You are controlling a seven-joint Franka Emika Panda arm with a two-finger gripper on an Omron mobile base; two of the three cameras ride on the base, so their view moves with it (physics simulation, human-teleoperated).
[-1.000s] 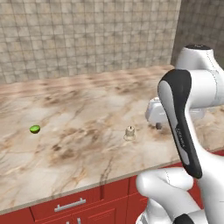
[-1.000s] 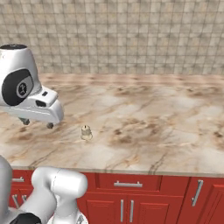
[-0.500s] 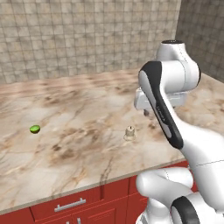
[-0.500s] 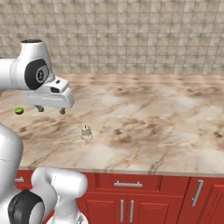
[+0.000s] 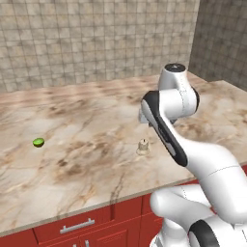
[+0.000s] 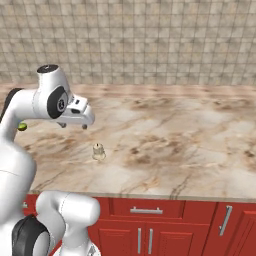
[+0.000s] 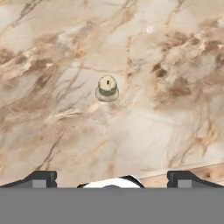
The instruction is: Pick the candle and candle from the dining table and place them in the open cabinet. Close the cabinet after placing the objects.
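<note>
Candle (image 7: 107, 89) pale cream, squat, dark wick dot on top, sits upright on flat round base wider than body. Same candle (image 5: 143, 146) small in left base view, and (image 6: 98, 151) in right base view, standing alone on dining table (image 5: 87, 159), beige-and-brown marbled stone. Red drawer fronts with silver handles under table edge.

Gripper (image 6: 73, 125) spread wide, fully released, nothing between fingers, touching nothing. Fingertips (image 7: 41, 178) far apart at bottom corners of hand view, candle lying ahead of them and roughly centred between, well clear of both. In right base view, gripper hangs above table, candle below and slightly to right of it, apart. Table surface under gripper bare marble (image 7: 166, 131).

Small green round thing (image 5: 38, 142) far off to gripper's left on table; in right base view most of it showing past arm.

Hard to make out: gripper mostly hidden behind arm link in left base view, fingers not visible there. Candle detail small in both base views, wick only a dark speck. Fingertips cut off by bottom band in hand view, only upper parts showing. Table edge barely visible between fingertips in hand view.
</note>
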